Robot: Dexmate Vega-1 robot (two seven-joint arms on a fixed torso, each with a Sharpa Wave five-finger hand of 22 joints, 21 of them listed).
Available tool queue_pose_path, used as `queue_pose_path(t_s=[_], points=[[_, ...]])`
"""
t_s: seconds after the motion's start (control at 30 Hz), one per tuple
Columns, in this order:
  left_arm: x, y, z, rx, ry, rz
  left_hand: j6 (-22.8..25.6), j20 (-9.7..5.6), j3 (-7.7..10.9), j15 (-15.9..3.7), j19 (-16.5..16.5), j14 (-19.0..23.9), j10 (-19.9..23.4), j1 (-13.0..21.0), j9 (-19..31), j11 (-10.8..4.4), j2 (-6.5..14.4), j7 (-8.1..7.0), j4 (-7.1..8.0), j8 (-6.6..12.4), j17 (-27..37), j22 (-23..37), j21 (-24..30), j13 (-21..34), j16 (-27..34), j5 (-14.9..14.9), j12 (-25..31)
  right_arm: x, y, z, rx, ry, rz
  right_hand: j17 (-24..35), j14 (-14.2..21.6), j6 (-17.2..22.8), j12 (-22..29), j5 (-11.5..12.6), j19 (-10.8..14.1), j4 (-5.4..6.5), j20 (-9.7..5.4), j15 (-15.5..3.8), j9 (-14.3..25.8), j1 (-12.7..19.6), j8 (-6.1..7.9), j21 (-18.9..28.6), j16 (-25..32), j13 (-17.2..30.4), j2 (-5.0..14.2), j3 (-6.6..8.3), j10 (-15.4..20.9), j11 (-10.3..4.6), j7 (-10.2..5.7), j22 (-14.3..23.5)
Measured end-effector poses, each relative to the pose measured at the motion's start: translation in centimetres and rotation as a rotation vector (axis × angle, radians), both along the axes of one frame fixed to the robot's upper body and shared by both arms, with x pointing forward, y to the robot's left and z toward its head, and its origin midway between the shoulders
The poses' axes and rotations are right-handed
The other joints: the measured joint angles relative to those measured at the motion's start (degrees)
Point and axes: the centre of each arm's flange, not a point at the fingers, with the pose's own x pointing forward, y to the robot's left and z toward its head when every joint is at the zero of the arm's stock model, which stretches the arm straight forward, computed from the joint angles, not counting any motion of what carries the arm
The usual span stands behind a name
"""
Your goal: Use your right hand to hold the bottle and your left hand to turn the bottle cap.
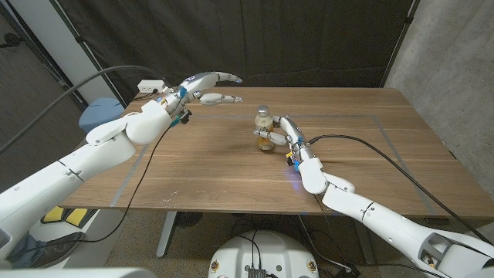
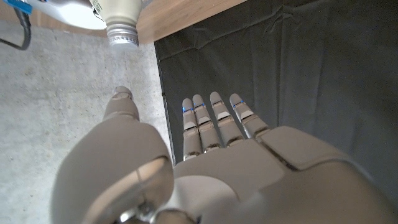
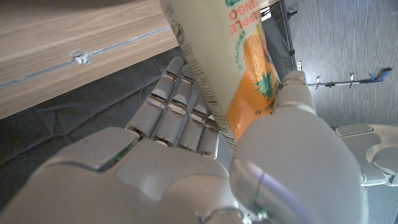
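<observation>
Juice bottle (image 1: 265, 129) clasped upright between right hand (image 1: 289, 137) fingers (image 3: 180, 102) and thumb, left hand (image 1: 202, 87) raised well apart, fingers (image 2: 214, 118) extended, nothing held.

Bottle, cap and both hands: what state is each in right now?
bottle: upright on the table, gripped by the right hand.
cap: on the bottle, untouched.
right hand: fingers wrapped round the bottle.
left hand: raised above the table, fingers apart, holding nothing, short of the cap.
</observation>
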Motion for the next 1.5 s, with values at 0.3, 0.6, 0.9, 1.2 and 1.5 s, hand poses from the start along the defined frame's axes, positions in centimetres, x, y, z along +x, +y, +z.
queue_pose_path(t_s=[0.3,0.6,0.9,1.2,1.5], points=[[-1.1,-1.6,2.3,0.163,-0.014,0.059,-1.2,-2.0,0.56,-0.02,0.3,-1.2,-1.2,2.1,0.3,1.49,-0.4,1.18,-1.22,-0.87,-0.3,0.0,0.0,-0.1,-0.4,0.0,-0.6,0.0,0.0,0.2,-0.012,0.007,0.009,0.0,0.0,0.1,-0.5,0.0,0.0,0.24,0.0,0.0,0.0,0.0,-0.32,0.0,-0.2,0.1,0.01,-0.24,0.0,-0.03,-0.09,0.0],[-1.6,-3.3,4.8,0.311,-0.004,0.098,-1.6,-2.08,1.34,0.29,0.4,-1.5,-1.5,4.3,0.3,1.8,0.4,1.64,-2.12,-1.24,-0.3,-0.3,0.0,-0.2,-0.4,0.0,-0.7,-0.4,-0.2,0.1,-0.021,0.014,0.01,0.0,0.0,0.1,-0.9,-0.4,0.0,0.23,0.0,0.01,0.0,0.0,-0.72,-0.3,-0.6,-0.1,0.01,-0.24,0.3,-0.23,-0.1,0.0],[-1.9,-5.3,6.4,0.451,0.014,0.125,-2.3,-1.94,1.76,0.07,0.3,-1.3,-1.5,6.1,0.3,1.78,0.4,1.65,-2.54,-1.47,-0.3,-0.3,-0.4,-0.2,-0.4,0.0,-0.7,-0.8,-0.4,0.2,-0.029,0.022,0.007,0.0,-0.3,0.1,-1.3,-0.4,-0.6,0.23,0.08,0.12,0.0,0.0,-0.77,-0.3,-0.6,-0.3,0.01,-0.24,0.1,-0.47,-0.11,0.0],[-1.8,-6.7,7.1,0.551,0.045,0.143,-2.1,-1.75,2.21,-0.29,0.1,-0.9,-0.9,7.2,0.3,1.26,0.8,1.51,-2.99,-1.47,-0.3,-0.3,-0.6,-0.2,-0.1,0.0,-0.7,-0.8,-0.5,0.2,-0.033,0.028,0.011,0.0,-0.4,-0.1,-1.7,-0.4,-0.7,0.39,0.0,0.09,0.0,0.0,-1.16,-0.3,-0.8,-0.2,-0.02,-0.4,0.1,-0.54,-0.34,0.0],[-1.5,-7.8,7.3,0.605,0.068,0.134,-2.2,-3.31,2.21,-0.43,0.0,0.9,-0.9,8.1,0.3,1.26,0.3,1.2,-2.99,-1.47,-0.3,-0.3,-0.6,-0.2,0.3,0.0,-0.7,-0.8,-0.4,0.5,-0.036,0.023,0.015,0.0,-0.6,-0.3,-1.9,-0.4,-1.0,0.39,0.29,0.31,0.0,0.0,-1.56,-0.8,-0.8,-0.2,-0.03,-0.41,-0.2,-0.85,-0.48,0.0]])
